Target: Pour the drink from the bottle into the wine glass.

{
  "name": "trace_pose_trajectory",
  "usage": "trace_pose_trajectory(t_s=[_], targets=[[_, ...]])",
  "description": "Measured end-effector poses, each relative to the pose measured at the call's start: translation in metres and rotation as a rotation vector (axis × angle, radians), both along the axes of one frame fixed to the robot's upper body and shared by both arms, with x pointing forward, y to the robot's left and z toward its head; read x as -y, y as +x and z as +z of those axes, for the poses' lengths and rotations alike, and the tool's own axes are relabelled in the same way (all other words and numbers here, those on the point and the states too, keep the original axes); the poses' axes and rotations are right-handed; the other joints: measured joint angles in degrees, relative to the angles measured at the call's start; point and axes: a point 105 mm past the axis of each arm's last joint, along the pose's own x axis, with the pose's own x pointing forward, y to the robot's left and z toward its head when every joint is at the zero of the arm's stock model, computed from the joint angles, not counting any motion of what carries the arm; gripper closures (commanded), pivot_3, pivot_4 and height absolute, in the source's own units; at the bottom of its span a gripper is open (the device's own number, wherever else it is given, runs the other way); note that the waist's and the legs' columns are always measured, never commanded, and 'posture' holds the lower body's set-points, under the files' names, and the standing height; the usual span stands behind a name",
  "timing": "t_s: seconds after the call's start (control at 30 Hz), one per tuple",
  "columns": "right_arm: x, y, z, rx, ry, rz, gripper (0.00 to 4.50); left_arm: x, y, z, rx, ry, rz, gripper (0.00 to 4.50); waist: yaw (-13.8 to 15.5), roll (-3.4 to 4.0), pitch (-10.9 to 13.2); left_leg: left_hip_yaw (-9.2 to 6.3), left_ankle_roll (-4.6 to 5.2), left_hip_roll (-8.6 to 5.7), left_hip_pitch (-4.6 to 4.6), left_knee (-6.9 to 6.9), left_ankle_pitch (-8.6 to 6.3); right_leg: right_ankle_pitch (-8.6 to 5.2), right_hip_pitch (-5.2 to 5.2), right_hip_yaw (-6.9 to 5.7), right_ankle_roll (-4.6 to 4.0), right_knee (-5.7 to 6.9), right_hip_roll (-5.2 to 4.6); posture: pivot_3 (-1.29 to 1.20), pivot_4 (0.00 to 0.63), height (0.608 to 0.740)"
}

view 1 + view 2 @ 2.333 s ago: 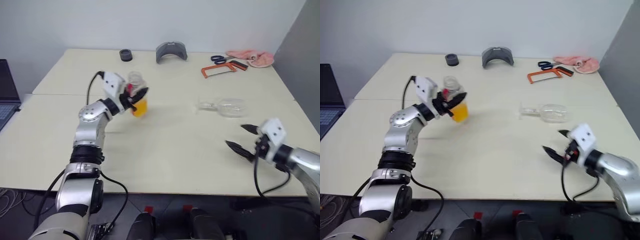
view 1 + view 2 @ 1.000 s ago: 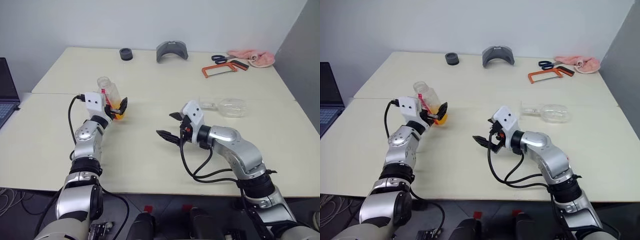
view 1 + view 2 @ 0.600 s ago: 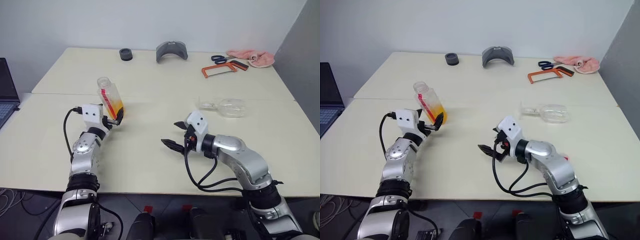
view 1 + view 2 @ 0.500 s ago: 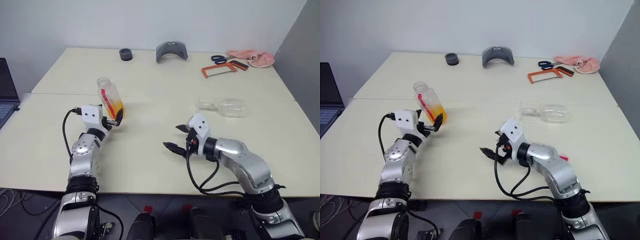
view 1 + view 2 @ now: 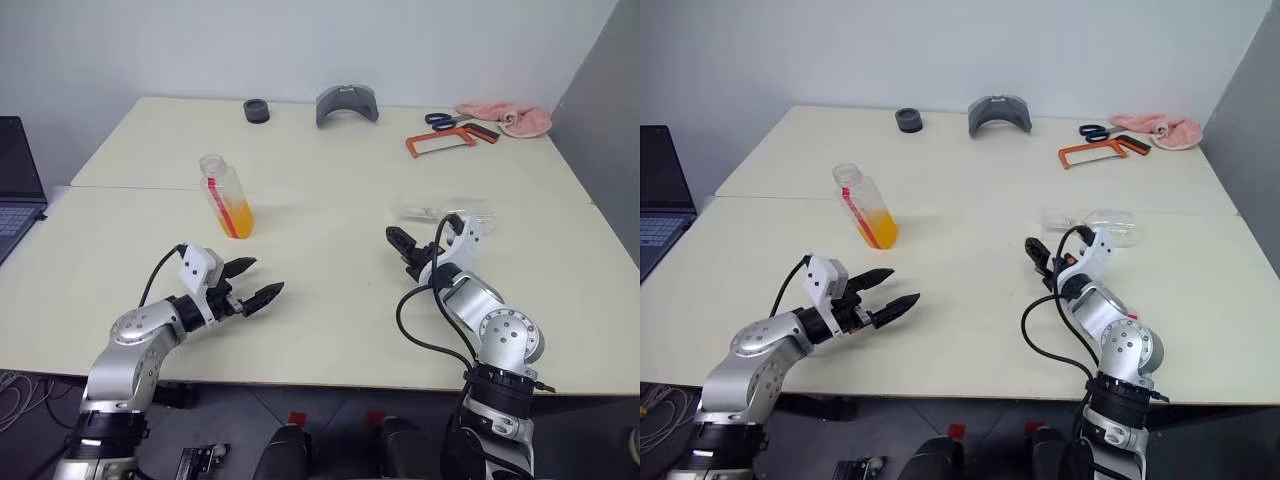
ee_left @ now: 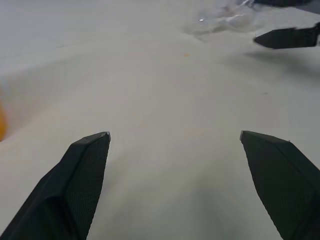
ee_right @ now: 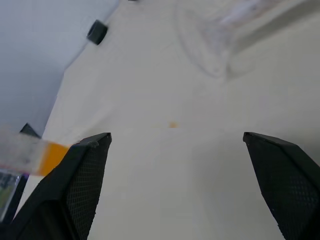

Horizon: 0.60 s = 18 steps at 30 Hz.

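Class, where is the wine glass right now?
The wine glass lies on its side on the table's right half, just beyond the right tool.

Bare table lies between bottle and toppled wine glass, nothing standing between.

Table: pale cream, matte, uniform, with one tiny orange speck on it.
Bottle: clear plastic, red vertical stripe down one side; no cap colour visible.
Drink: bright orange, filling the lower part of the bottle.
Wine glass: colourless, transparent.
Left gripper and right gripper: black fingers with a fine woven texture, on white housings.
Far edge of table: dark grey ring; grey curved part; orange-framed hacksaw; blue-handled scissors; pink cloth.
Wall: pale bluish white.
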Motion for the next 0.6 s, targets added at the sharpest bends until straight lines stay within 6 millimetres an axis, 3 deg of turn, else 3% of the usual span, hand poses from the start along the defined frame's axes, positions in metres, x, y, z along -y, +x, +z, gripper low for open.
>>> trace_pose_trajectory(t_s=[0.17,0.27,0.6], targets=[[0.015,0.025,0.000,-0.038,0.142,-0.147,0.00,0.024,0.000,0.015,-0.001,0.024,-0.163,0.03,-0.93,0.04,0.00,0.47,0.01,0.01,0.09,-0.03,0.00,0.00,-0.02,0.11,0.00,0.02,0.16,0.00,0.150,0.740],[0.014,0.033,0.001,-0.036,0.199,-0.172,0.00,0.030,-0.001,0.019,0.005,0.028,-0.205,0.03,-1.18,0.04,0.00,0.50,0.01,0.05,0.09,-0.05,0.00,0.00,-0.03,0.12,-0.01,0.01,0.17,0.00,0.150,0.740],[-0.001,0.072,0.010,-0.064,0.329,-0.245,0.00,0.031,-0.006,0.018,-0.011,0.101,-0.300,0.03,-2.31,0.07,0.01,0.56,0.01,0.09,0.12,-0.06,0.00,0.00,-0.04,0.17,-0.01,0.02,0.18,0.00,0.150,0.740]])
